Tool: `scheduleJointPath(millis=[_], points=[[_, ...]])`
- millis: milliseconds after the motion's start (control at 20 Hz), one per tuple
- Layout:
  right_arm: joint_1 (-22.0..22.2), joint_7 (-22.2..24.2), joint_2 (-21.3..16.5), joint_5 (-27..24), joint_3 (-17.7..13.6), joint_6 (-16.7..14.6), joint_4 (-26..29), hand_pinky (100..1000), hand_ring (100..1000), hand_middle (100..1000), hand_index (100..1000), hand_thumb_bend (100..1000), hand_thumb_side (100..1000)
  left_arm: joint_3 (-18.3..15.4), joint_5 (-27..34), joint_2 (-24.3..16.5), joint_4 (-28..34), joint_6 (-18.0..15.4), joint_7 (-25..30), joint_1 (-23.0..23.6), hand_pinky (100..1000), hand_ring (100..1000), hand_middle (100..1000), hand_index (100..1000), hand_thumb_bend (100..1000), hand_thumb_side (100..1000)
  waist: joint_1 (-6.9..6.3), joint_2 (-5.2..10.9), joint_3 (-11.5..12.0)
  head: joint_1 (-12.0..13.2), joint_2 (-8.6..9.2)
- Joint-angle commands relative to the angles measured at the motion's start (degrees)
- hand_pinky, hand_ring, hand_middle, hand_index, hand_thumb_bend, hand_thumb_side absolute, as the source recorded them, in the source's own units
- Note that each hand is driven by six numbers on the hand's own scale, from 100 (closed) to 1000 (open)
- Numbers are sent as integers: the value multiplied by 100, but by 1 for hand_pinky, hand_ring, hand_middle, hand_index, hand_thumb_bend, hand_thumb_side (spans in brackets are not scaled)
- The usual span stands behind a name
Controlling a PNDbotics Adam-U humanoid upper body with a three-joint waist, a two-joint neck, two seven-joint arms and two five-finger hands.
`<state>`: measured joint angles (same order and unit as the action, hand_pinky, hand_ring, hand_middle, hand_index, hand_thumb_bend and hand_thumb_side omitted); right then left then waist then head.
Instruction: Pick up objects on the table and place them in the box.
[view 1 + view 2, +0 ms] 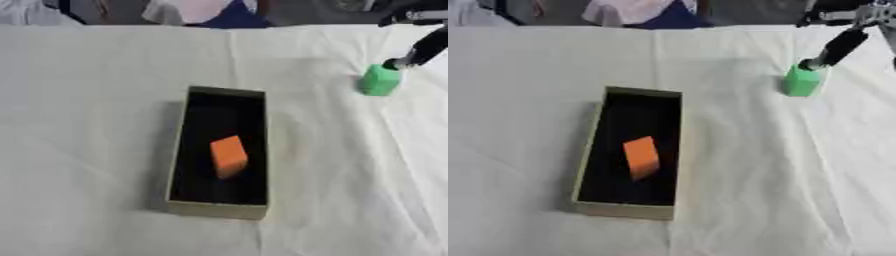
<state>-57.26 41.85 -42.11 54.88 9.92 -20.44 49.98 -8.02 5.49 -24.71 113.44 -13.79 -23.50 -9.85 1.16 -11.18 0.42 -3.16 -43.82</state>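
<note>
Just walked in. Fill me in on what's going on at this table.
A humanoid robot is clearing blocks off a white cloth-covered table into an open, dark-lined rectangular cardboard box. An orange block already lies tilted inside the box. The robot's right hand reaches in from the upper right, one finger meeting the top of a green block that sits on the cloth, right of the box. It isn't lifted yet. The left hand isn't in view.
</note>
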Motion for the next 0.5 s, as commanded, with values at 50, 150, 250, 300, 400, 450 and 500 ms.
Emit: scheduleJointPath(millis=[50,150,250,300,400,450,500], points=[[-317,-76,-151,95,4,-245,-573,918,977,936,1000,379,510,-60,-26,-148,115,0,-12,-28,735,803,763,897,340,964,-13,78,-2,12,-30],[-489,-134,-106,194,43,-404,-912,919,981,940,1000,398,501,-57,-27,-157,115,1,-11,-23,734,803,763,897,340,964,-14,77,-6,18,-30],[-656,-189,-44,357,61,-537,-1218,921,984,945,1000,421,487,-53,-30,-162,115,2,-6,-21,734,803,763,897,339,965,-11,74,-12,14,-30],[-732,-217,-16,457,61,-597,-1364,923,987,950,1000,448,471,-53,-31,-163,115,4,-5,-19,734,803,763,897,338,966,-9,71,-13,15,-30],[-856,-277,34,638,31,-713,-1624,922,984,947,1000,452,467,-54,-36,-170,115,7,-4,-13,734,803,763,897,336,966,-6,62,-17,24,-30],[-912,-299,52,698,8,-774,-1755,922,983,947,1000,453,467,-55,-39,-177,115,8,-5,-12,734,803,763,897,336,966,-3,56,-19,27,-30],[-963,-310,65,751,-10,-840,-1895,921,983,948,1000,458,471,-57,-43,-183,115,6,-6,-14,734,803,763,897,337,965,3,52,-22,26,-30]])
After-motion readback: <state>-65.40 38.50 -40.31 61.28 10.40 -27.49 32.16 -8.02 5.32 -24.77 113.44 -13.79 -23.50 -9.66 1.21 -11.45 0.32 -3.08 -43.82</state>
